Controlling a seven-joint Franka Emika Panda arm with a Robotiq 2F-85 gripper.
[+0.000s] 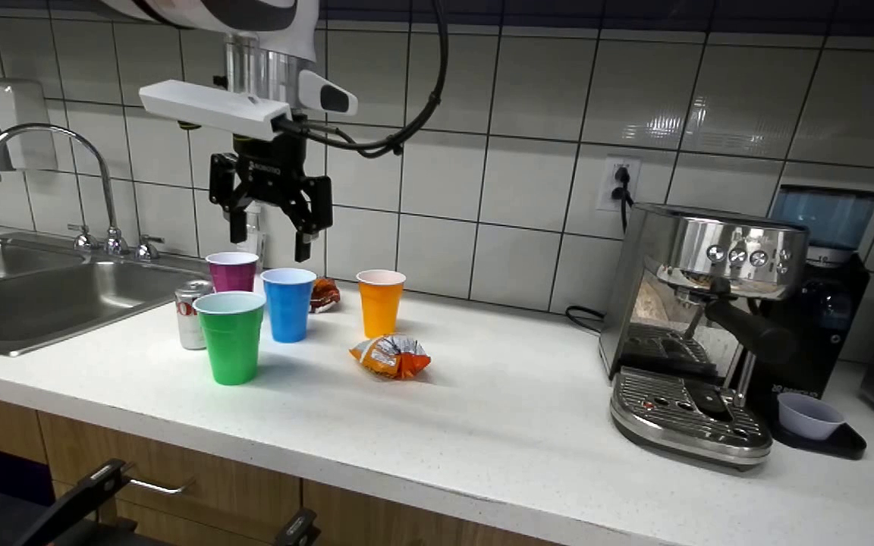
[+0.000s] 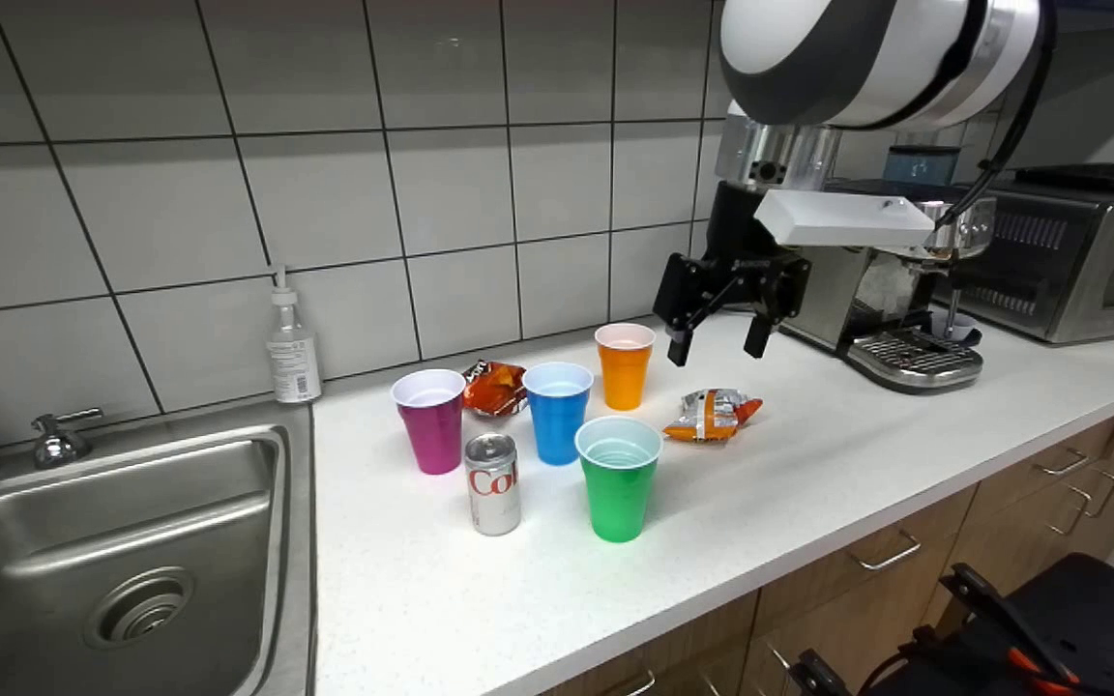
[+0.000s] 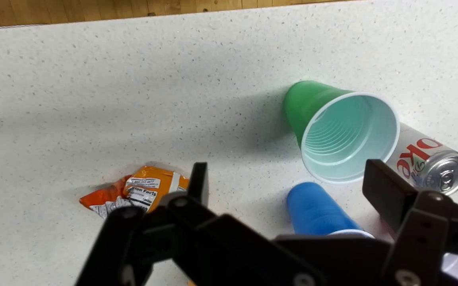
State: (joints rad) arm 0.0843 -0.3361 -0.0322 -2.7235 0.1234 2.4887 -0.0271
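My gripper point(image 1: 270, 238) is open and empty in the air above the cups; it also shows in an exterior view point(image 2: 718, 345) and in the wrist view point(image 3: 286, 178). It touches nothing. The blue cup point(image 3: 316, 210) shows between its fingers in the wrist view, partly hidden by them. The green cup point(image 2: 617, 488) stands upright in front, beside the silver Coke can point(image 2: 493, 493). The purple cup point(image 2: 431, 425) and orange cup point(image 2: 625, 372) stand farther back. An orange snack bag point(image 2: 712, 416) lies near the orange cup. A red-brown bag point(image 2: 494, 389) lies behind the blue cup.
A metal sink point(image 2: 281, 541) with a faucet point(image 1: 107, 189) adjoins the white counter point(image 1: 482, 425). A soap bottle point(image 2: 293, 353) stands by the tiled wall. An espresso machine point(image 1: 699, 326), a grinder point(image 1: 824, 303) and a microwave point(image 2: 1079, 251) stand at the counter's far end.
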